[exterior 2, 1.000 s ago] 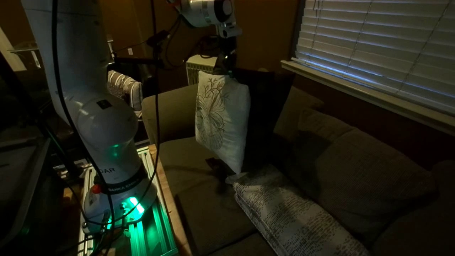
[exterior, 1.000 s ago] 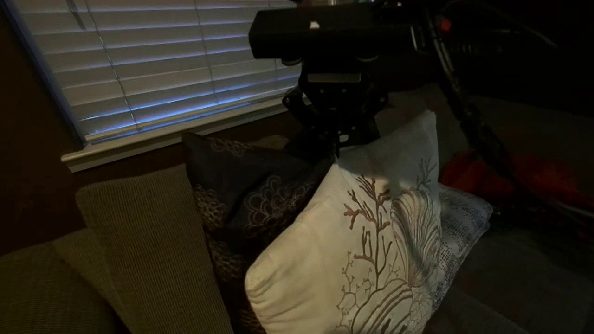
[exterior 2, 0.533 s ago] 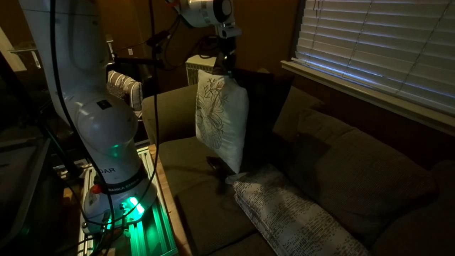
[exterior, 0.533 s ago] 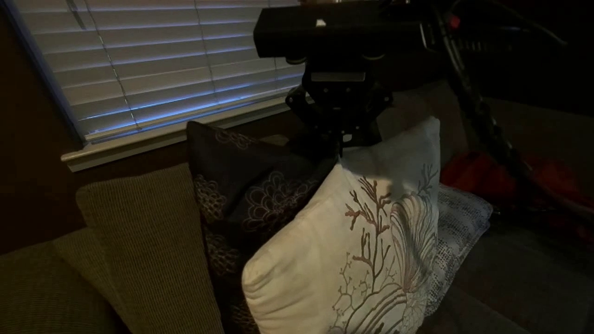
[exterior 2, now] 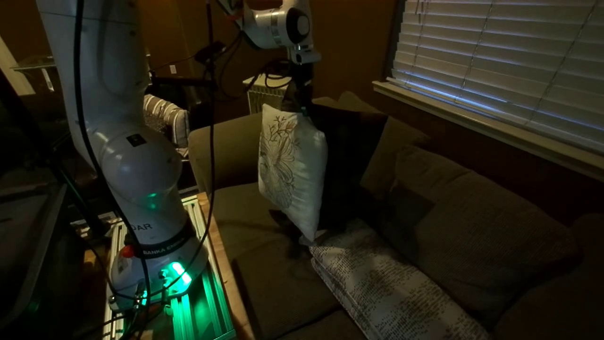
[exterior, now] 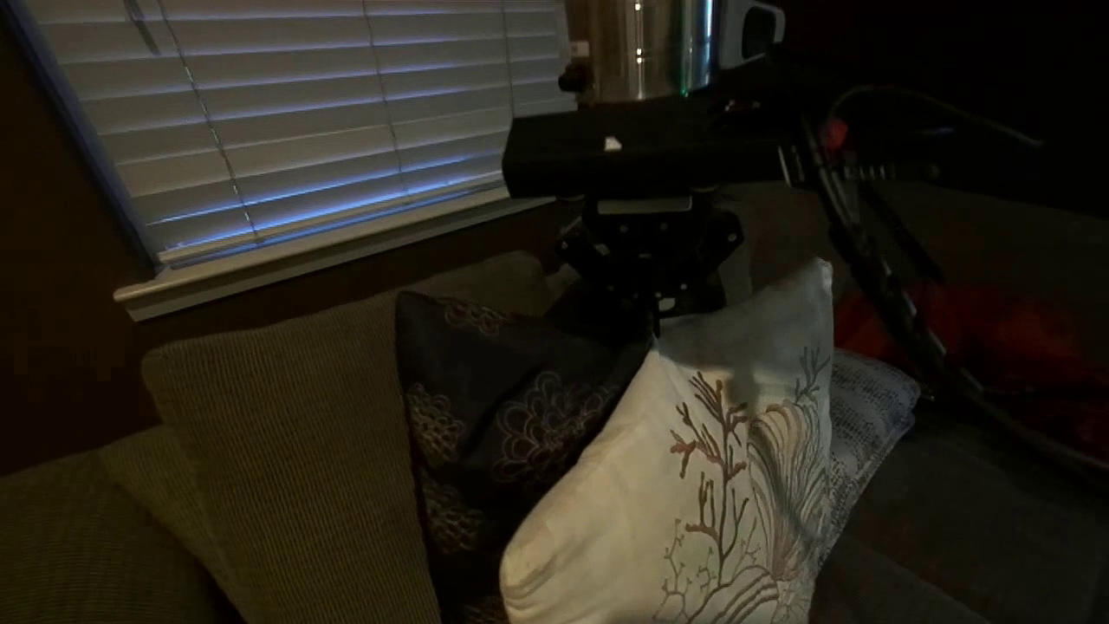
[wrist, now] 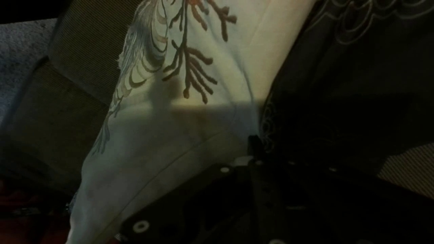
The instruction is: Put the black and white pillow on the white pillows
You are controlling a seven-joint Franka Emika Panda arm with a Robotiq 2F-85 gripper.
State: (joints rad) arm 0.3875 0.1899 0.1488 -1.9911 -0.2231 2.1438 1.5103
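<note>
The black and white pillow (exterior: pixel 667 511), cream with a dark branching design, hangs upright from my gripper (exterior: pixel 656 328); it also shows in an exterior view (exterior 2: pixel 295 165) and the wrist view (wrist: pixel 190 84). My gripper, also visible in an exterior view (exterior 2: pixel 304 111) and the wrist view (wrist: pixel 256 145), is shut on its top edge. The white pillows show as a speckled, banded cushion (exterior 2: pixel 391 283) lying flat on the sofa, partly hidden in an exterior view (exterior: pixel 866 407). The held pillow's lower corner is at that cushion's end; I cannot tell whether they touch.
A dark floral pillow (exterior: pixel 528 416) is right behind the held pillow, also in the wrist view (wrist: pixel 339 84); whether it is gripped too is unclear. Sofa back cushions (exterior 2: pixel 490 217), a sofa arm (exterior 2: pixel 226 146) and a window with blinds (exterior 2: pixel 500 61) surround the spot.
My gripper and the held pillow have moved down, and a little right in an exterior view. The dark floral pillow has moved along with them. The speckled cushion has stayed in place.
</note>
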